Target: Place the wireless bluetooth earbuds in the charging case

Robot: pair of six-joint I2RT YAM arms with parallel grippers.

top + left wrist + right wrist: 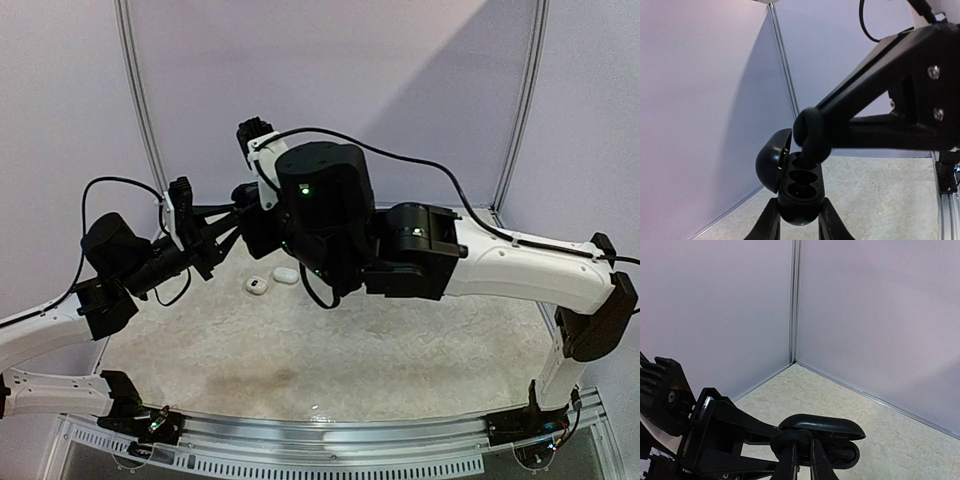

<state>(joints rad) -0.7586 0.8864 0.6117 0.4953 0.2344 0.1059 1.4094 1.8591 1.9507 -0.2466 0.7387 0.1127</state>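
Observation:
My left gripper [799, 206] is shut on a black charging case [801, 187] and holds it up off the table, with its lid [771, 159] swung open to the left. Two of its sockets show as dark hollows. My right gripper [802, 442] is nearly closed on a small black earbud [799, 437], mostly hidden by the fingertips, and presses it at the case's far socket. The case [840, 455] shows under its lid in the right wrist view. In the top view both grippers meet at back left, left gripper [225, 232] and right gripper [247, 212]. White earbuds are not visible.
Two small white pebble-like cases [257, 285] [286, 274] lie on the pale table [330, 350] below the grippers. Lilac walls close the back and left side, meeting at a metal corner post [794, 300]. The right arm's bulky wrist [325, 200] hangs over the table's middle.

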